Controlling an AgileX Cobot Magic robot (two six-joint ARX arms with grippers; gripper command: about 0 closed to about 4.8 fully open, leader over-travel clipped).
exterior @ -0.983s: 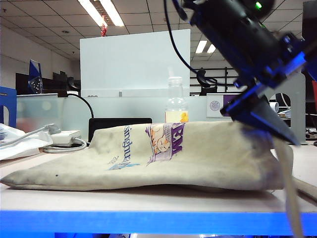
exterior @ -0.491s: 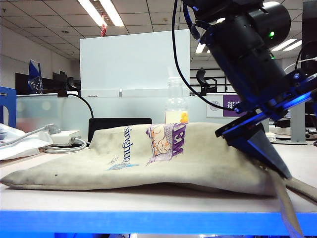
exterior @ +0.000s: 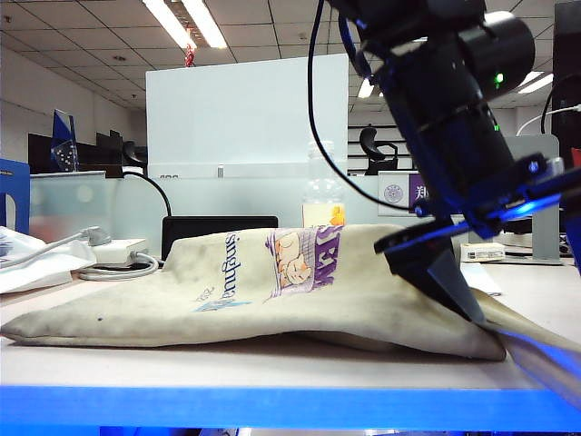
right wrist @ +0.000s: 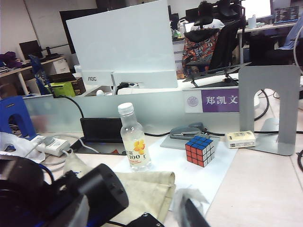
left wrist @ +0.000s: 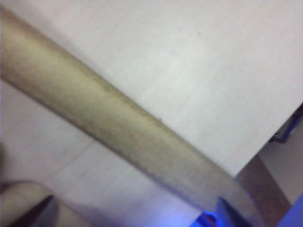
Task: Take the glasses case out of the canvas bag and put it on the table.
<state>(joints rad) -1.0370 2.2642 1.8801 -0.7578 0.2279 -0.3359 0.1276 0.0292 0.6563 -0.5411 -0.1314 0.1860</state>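
Exterior view: across the wide pale beige table (exterior: pixel 272 368) with its bright blue front edge, lying flat, the large beige canvas bag (exterior: pixel 272 291) with a cartoon print and purple and blue lettering, mouth end toward 3 o'clock. Over that end, a black arm reaching down from 1 o'clock, carrying the left gripper (exterior: pixel 467 309), dark fingers pointed down and touching or just above the cloth; cannot tell which. From there toward 5 o'clock, one long flat beige strap (exterior: pixel 536 350), blurred and close to the lens. Behind the bag at 12 o'clock, a clear plastic bottle (exterior: pixel 322 195) with an orange label, upright. Left wrist view: looks straight down on the bare table top (left wrist: pixel 213 71), with the strap (left wrist: pixel 118 127) running slantwise across it. Shows the left gripper (left wrist: pixel 132 215) spread wide, its dark fingertips (left wrist: pixel 35 210) well apart, the strap passing between them and not pinched. Right wrist view: looks from high up over the desk, the right gripper (right wrist: pixel 168 218) well clear of the bag (right wrist: pixel 147 189), only dark tips in frame, so cannot tell how wide. Beyond the bag, the bottle (right wrist: pixel 134 142) and, beside it, a small Rubik's cube (right wrist: pixel 200 150) on white paper. Small blue glasses case: in sight in no view; whether inside the bag, cannot tell.
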